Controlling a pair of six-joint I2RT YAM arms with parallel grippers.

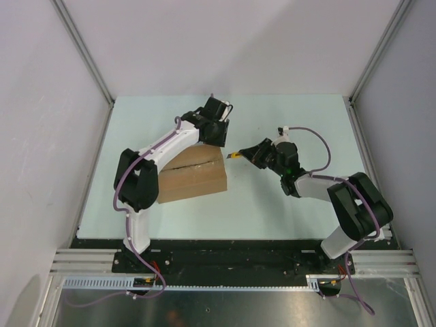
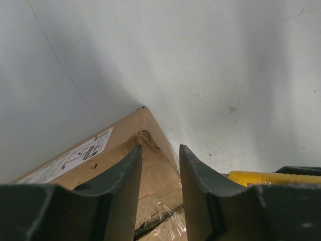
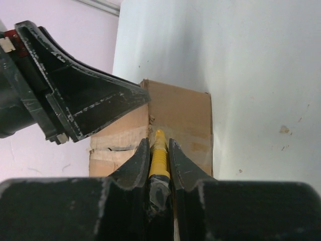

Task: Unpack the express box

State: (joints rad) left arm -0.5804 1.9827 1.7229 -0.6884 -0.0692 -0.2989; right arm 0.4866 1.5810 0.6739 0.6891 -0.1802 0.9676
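Note:
The express box (image 1: pixel 193 178), a brown carton with a taped centre seam, lies on the table left of centre. My left gripper (image 1: pixel 216 133) is open and sits over the box's far right corner; in the left wrist view its fingers (image 2: pixel 128 175) straddle the box top (image 2: pixel 155 170) near the white label (image 2: pixel 75 153). My right gripper (image 1: pixel 257 153) is shut on the yellow-black utility knife (image 3: pixel 159 150), whose tip (image 1: pixel 233 156) is at the box's right end by the seam. The box also shows in the right wrist view (image 3: pixel 183 113).
The pale table (image 1: pixel 272 197) is ringed by white walls with metal posts at the back corners (image 1: pixel 102 95). The left gripper's black body (image 3: pixel 75 103) hangs close to the left of the knife. The knife's yellow handle shows in the left wrist view (image 2: pixel 271 177).

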